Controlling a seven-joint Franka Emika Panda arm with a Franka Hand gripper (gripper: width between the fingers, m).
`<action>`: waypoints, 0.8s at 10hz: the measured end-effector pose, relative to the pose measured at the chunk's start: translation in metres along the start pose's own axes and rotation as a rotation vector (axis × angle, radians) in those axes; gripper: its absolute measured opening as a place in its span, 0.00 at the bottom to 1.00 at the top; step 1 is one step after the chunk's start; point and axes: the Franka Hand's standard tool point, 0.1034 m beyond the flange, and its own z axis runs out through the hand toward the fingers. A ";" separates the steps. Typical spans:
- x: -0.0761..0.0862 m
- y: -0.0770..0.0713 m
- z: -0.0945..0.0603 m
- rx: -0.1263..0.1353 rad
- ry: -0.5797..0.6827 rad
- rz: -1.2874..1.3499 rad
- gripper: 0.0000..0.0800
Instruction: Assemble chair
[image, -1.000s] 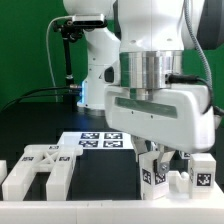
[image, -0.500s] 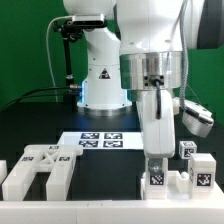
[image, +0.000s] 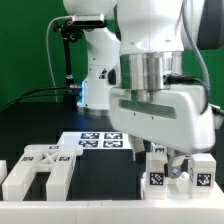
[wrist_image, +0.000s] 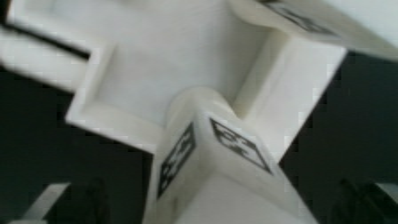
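The chair (image: 157, 179), loose white blocky tagged plastic parts, lies on the black bench (image: 105, 175) beneath the pincer (image: 168, 156), which is open. Probably light, rigid, slick: grasp a bar's flat opposite faces.

No words, numbers or brand names can be read in either view. The only signs are a black triangular mark on the robot's base and black-and-white square tags (image: 88, 139), whose patterns carry no legible text. Several stand on the marker board (image: 100, 141) at lower centre of the exterior view. Others are on the chair parts (image: 157, 179) at lower right, on the framed part (image: 35, 165) at lower left, and on the bar (wrist_image: 217, 150) in the wrist view.
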 end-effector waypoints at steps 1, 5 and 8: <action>0.000 0.001 0.000 -0.002 0.000 -0.054 0.81; 0.003 0.000 0.001 -0.018 0.015 -0.458 0.81; 0.004 0.000 0.002 -0.019 0.024 -0.500 0.65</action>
